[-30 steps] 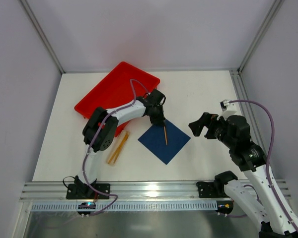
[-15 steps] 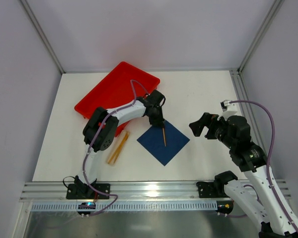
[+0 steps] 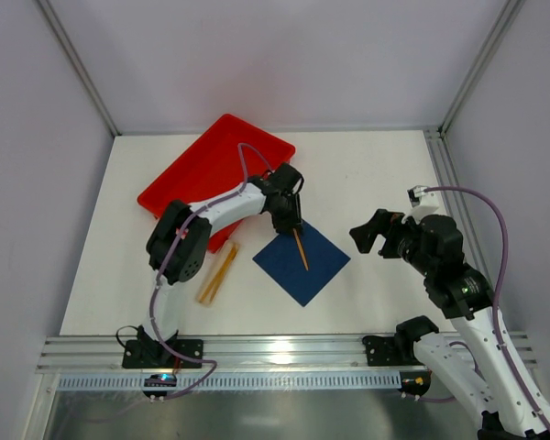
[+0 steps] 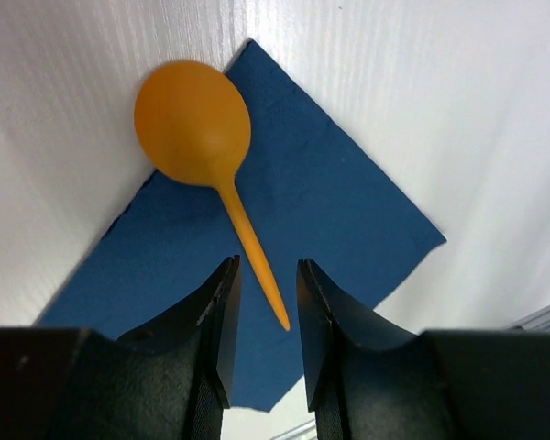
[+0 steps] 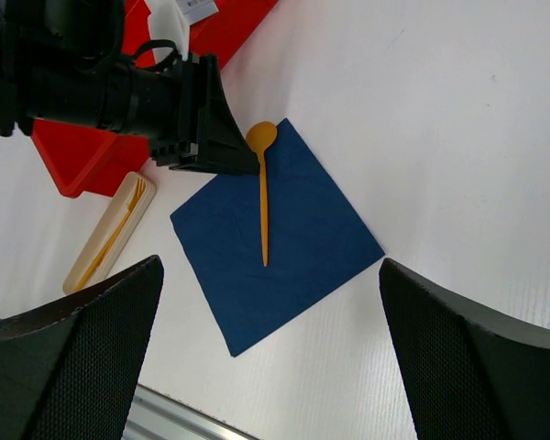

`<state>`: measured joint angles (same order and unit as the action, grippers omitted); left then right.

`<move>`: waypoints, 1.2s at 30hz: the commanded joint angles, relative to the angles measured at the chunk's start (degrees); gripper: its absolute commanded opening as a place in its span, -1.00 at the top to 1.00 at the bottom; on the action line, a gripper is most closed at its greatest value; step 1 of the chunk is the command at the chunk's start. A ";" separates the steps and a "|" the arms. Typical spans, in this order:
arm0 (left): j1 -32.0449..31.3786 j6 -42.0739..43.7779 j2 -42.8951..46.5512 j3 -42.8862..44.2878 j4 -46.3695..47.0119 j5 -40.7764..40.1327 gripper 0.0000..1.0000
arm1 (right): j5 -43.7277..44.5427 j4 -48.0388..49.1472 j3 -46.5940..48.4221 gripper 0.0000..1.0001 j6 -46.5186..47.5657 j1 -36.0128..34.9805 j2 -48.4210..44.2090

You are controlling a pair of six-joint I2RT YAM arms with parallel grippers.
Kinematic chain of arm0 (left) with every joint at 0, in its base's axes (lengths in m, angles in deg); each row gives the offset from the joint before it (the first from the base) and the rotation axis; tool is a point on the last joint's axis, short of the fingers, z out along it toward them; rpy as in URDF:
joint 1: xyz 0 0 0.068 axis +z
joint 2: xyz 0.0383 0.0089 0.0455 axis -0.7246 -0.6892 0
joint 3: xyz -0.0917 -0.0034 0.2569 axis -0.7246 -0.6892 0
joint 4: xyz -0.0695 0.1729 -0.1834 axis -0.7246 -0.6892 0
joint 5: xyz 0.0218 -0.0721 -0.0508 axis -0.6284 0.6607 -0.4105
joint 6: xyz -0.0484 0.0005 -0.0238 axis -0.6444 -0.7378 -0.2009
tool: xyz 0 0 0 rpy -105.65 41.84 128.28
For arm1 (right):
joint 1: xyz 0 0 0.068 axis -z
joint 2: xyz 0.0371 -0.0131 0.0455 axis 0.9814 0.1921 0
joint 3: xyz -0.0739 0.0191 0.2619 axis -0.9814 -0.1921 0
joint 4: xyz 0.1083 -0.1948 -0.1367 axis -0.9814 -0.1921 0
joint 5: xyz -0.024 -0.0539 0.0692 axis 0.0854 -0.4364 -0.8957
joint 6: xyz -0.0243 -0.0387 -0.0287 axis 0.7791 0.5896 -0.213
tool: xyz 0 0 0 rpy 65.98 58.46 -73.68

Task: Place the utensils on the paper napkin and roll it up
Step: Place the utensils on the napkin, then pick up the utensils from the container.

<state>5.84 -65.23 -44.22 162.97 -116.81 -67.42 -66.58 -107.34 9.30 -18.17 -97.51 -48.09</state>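
An orange spoon (image 4: 192,124) lies on the navy paper napkin (image 4: 339,211), its bowl hanging over the napkin's far corner onto the table. My left gripper (image 4: 268,263) hovers just above the handle near the bowl, open, the jaws clear of the handle on both sides. From above, the spoon (image 3: 300,247) crosses the upper part of the napkin (image 3: 304,266), with the left gripper (image 3: 289,218) at its far end. An orange fork (image 5: 119,220) rests on a pale beige strip (image 5: 99,249) left of the napkin. My right gripper (image 3: 371,234) hangs wide open to the napkin's right, holding nothing.
A red tray (image 3: 211,170) stands behind and left of the napkin, close to the left arm. The beige strip (image 3: 218,272) lies between the tray and the table's front. An aluminium rail (image 3: 284,348) runs along the near edge.
My left gripper's jaws have parted and let go of the spoon, which now lies flat on the napkin. The right arm has stayed still.
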 commanded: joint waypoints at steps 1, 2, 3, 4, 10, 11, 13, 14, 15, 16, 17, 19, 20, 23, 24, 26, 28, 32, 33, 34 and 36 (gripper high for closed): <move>-0.27 2.26 7.71 1.67 -2.87 -2.11 0.31 | 0.71 0.71 2.16 -0.99 0.61 0.13 -0.29; -0.27 2.53 8.59 1.06 -3.31 -2.55 0.30 | 0.71 0.71 2.08 -0.99 0.61 0.13 -0.29; -0.27 3.66 9.56 0.70 -4.54 -2.99 0.31 | 0.62 0.71 2.08 -0.99 0.44 0.13 -0.38; -0.27 4.46 11.39 0.44 -5.59 -4.99 0.32 | 0.53 0.79 2.08 -0.99 0.43 0.13 -0.46; -0.01 15.42 19.92 -0.35 -20.51 -19.85 0.35 | 0.18 0.88 1.29 -0.99 0.61 0.13 -0.90; 0.43 16.23 22.03 -1.05 -22.11 -23.61 0.34 | -0.43 1.32 1.02 -0.99 0.61 0.05 -0.90; 1.04 17.99 24.50 -4.30 -24.31 -25.57 0.33 | -0.87 1.59 0.41 -0.99 0.52 0.13 -0.73; 2.27 18.43 27.03 -5.79 -24.67 -25.67 0.31 | -1.05 1.76 0.32 -0.99 0.35 0.13 -0.38; 2.97 18.70 28.27 -9.46 -24.33 -25.67 0.31 | -1.31 1.68 0.41 -0.99 0.17 0.13 -0.38; 3.94 18.88 29.24 -11.15 -23.80 -25.23 0.31 | -1.40 1.76 0.58 -0.99 0.17 0.13 -0.29; 4.73 19.31 30.30 -12.73 -22.32 -24.53 0.31 | -1.57 1.76 0.67 -0.99 0.08 0.13 -0.11; 6.06 20.37 32.15 -17.20 -20.55 -22.77 0.31 | -1.93 1.76 1.11 -0.99 0.08 0.13 -0.02; 6.15 21.59 32.41 -18.45 -19.76 -22.59 0.31 | -1.93 1.68 1.28 -0.99 0.08 0.13 -0.02; 6.67 23.35 31.28 -21.27 -15.64 -22.33 0.32 | -1.93 1.06 1.72 -0.99 0.26 0.22 -0.38; 6.67 23.62 30.06 -21.53 -14.67 -22.15 0.32 | -1.84 1.06 1.64 -1.00 0.43 0.05 -0.64; 6.67 24.32 28.73 -22.41 -12.91 -21.36 0.33 | -1.66 0.97 1.55 -1.00 0.43 0.13 -0.99; 6.67 24.76 26.89 -22.50 -10.97 -20.22 0.34 | -1.49 0.88 1.29 -0.99 0.61 0.22 -1.34; 6.67 25.82 25.04 -23.03 -9.12 -18.90 0.35 | -0.96 0.62 1.20 -0.99 0.87 0.13 -1.78; 6.76 26.00 24.86 -23.21 -8.77 -18.81 0.35 | -0.79 0.62 1.11 -0.99 0.87 0.13 -1.78; 6.76 25.91 24.60 -23.56 -8.07 -18.81 0.36 | -0.70 0.71 1.02 -0.99 0.96 0.13 -1.78; 6.76 25.91 24.07 -24.17 -7.54 -18.72 0.37 | -0.61 0.97 0.67 -0.99 0.96 0.13 -1.87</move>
<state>12.61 -40.57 -19.82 139.37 -127.67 -87.07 -67.69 -107.36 9.28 -18.12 -97.49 -49.49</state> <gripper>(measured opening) 0.319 0.996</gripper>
